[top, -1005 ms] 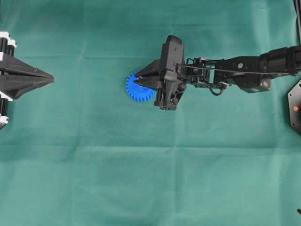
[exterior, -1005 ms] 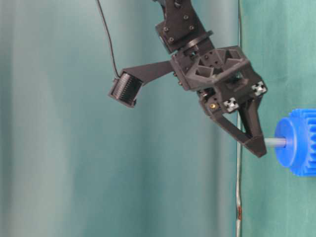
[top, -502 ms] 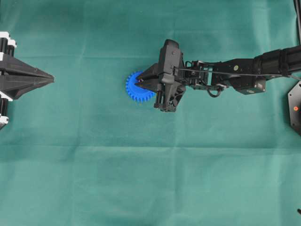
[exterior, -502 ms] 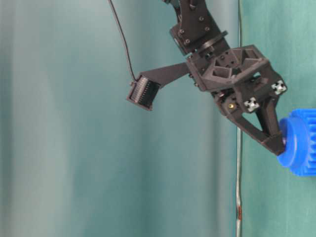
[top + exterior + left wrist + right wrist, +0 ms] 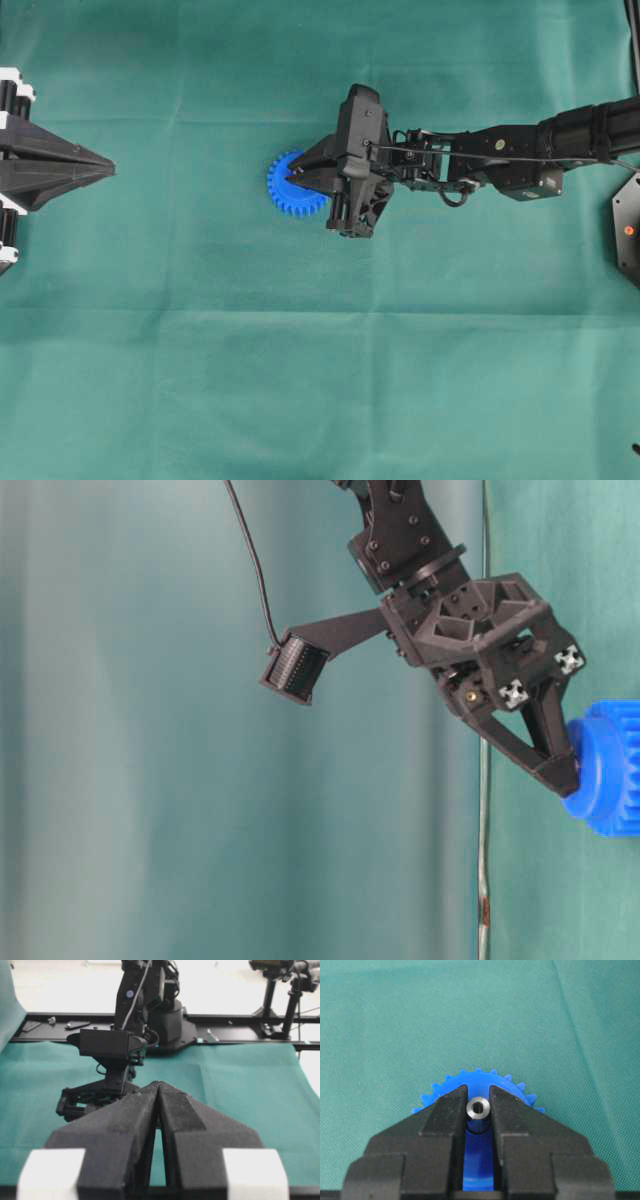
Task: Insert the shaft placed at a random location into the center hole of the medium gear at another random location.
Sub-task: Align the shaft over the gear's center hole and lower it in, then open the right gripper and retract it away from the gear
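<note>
Shaft sits pinched between the two fingers of the right tool, jaws narrow and clamped on it, its hollow top end facing the wrist camera. Long axis runs straight down, at a slant to the tool's approach line, into the hub of the blue gear directly underneath. From the table-level view the right tool tip touches the gear hub and no bare pin shows between them, so the shaft looks mostly seated in the center hole; the hole itself is hidden. Gear lies flat on the green surface. Right arm is the one on the job; left tool is parked well apart at the far edge, fingers pressed together, empty. Versus a second ago: a stretch of pin then showed between tool and hub, now gone; the tool has dropped onto the hub.
</note>
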